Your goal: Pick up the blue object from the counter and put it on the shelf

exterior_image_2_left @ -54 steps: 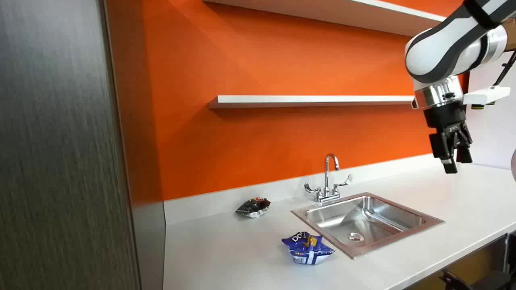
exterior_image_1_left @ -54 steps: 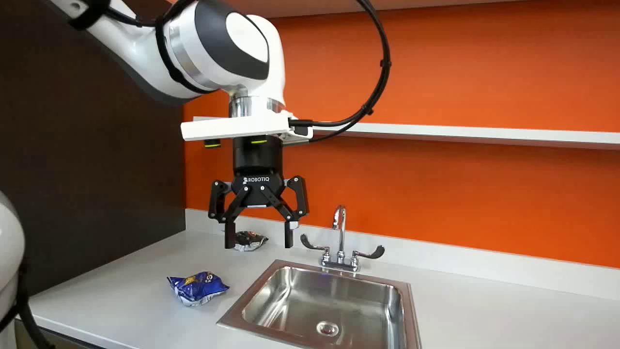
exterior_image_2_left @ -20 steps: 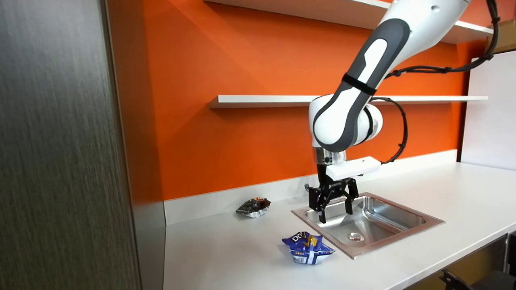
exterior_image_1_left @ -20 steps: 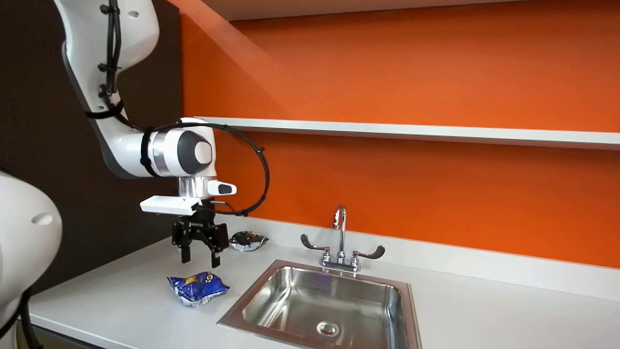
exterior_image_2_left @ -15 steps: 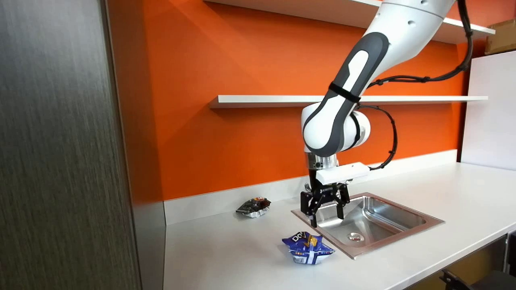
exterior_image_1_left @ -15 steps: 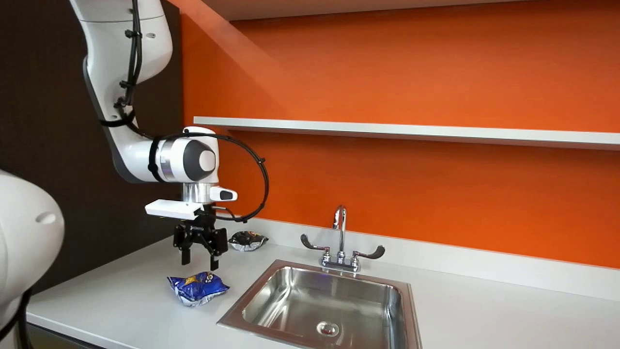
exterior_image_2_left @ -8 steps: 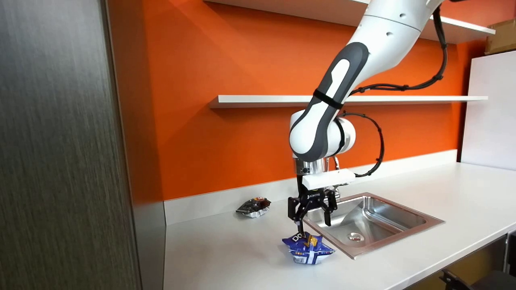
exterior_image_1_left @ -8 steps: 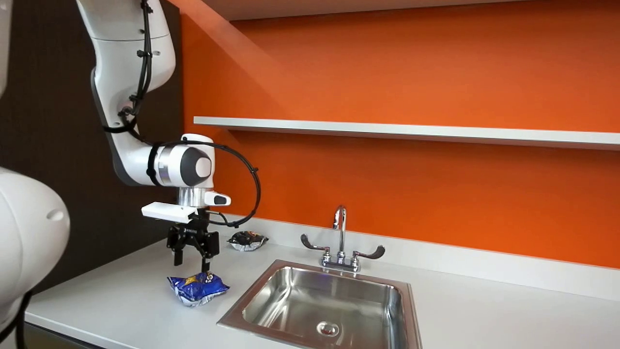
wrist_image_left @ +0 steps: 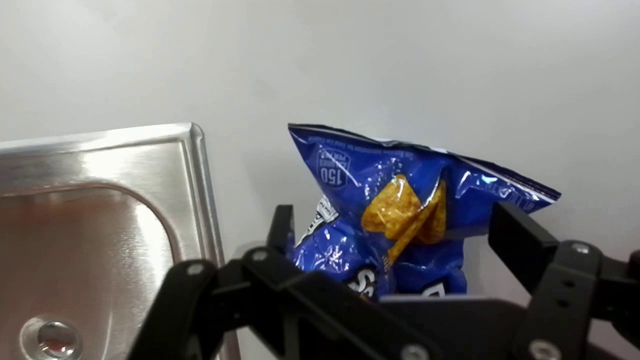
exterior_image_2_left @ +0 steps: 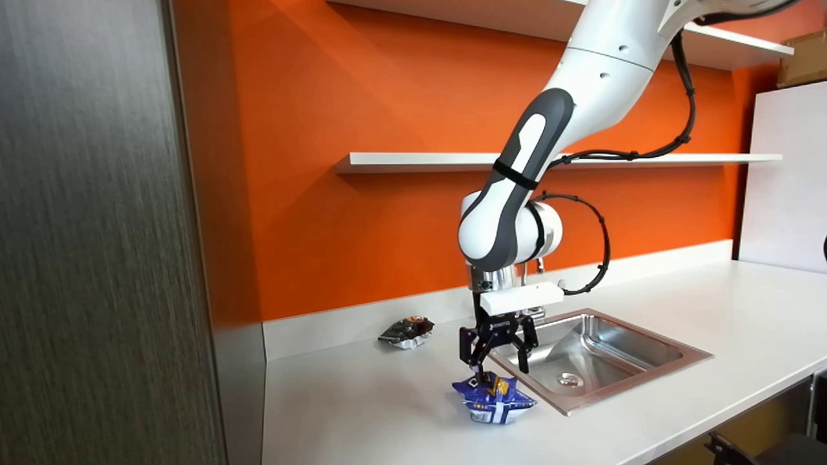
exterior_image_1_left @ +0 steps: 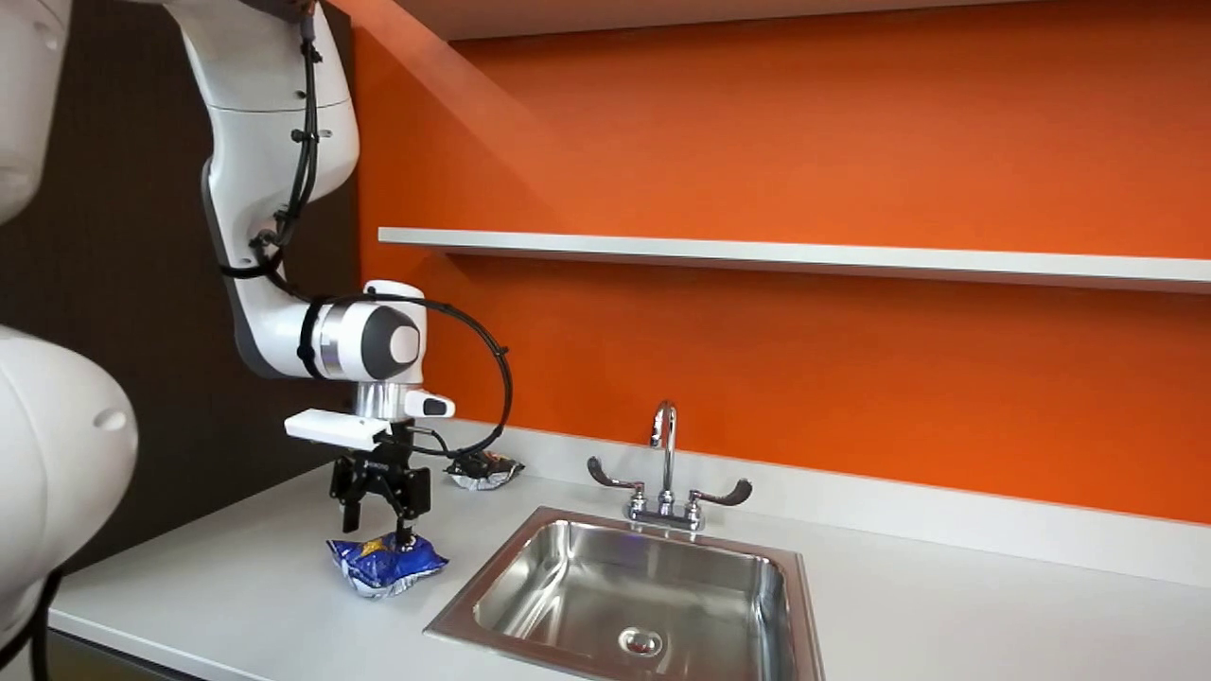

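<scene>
The blue object is a shiny chip bag (exterior_image_1_left: 383, 567) on the white counter (exterior_image_1_left: 236, 586), left of the sink; it also shows in another exterior view (exterior_image_2_left: 496, 405). My gripper (exterior_image_1_left: 378, 532) is open, pointing down over the bag, and is low over it in both exterior views (exterior_image_2_left: 501, 374). In the wrist view, the gripper (wrist_image_left: 393, 220) has its fingers on either side of the bag (wrist_image_left: 345, 170), with the bag between them. One fingertip overlaps the bag in the exterior views; I cannot tell if it touches. The white shelf (exterior_image_1_left: 795, 255) runs along the orange wall, also seen in an exterior view (exterior_image_2_left: 413, 161).
A steel sink (exterior_image_1_left: 497, 567) with a faucet (exterior_image_1_left: 665, 473) is beside the bag; its rim also shows in the wrist view (wrist_image_left: 185, 210). A dark bag (exterior_image_1_left: 484, 471) lies near the backsplash. A tall dark panel (exterior_image_2_left: 116, 232) stands at the counter's end. An upper shelf (exterior_image_2_left: 517, 19) hangs above.
My open gripper has come from high above to the blue bag, and has lowered further over the last half second. The bag has not visibly moved.
</scene>
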`<state>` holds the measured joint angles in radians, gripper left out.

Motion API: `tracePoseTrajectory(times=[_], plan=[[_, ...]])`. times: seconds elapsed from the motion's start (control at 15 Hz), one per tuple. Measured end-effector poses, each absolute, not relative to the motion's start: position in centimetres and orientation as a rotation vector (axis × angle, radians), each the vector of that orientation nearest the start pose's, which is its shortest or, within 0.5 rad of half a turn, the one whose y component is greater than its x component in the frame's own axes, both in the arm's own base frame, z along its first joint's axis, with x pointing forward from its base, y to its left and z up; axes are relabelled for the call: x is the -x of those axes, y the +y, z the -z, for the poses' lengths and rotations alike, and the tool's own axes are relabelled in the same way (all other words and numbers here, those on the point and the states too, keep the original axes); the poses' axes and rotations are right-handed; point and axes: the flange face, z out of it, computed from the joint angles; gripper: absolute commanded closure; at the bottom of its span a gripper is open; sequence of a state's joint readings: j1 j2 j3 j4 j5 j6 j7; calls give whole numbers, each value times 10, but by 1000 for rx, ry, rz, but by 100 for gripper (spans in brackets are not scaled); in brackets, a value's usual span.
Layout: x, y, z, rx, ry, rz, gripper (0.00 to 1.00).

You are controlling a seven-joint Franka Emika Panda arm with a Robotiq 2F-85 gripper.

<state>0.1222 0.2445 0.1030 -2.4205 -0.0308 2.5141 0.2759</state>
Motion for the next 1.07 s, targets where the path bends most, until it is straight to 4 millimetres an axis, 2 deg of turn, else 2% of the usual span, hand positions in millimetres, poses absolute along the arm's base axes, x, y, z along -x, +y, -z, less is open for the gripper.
tracePoseTrajectory(times=[0.73, 0.8, 0.87, 1.07], plan=[[-486, 99, -181, 3159, 87, -234, 0], [-487, 98, -180, 3159, 90, -235, 25], [-488, 97, -179, 3159, 94, -237, 26], [-491, 95, -174, 3159, 102, -242, 51]])
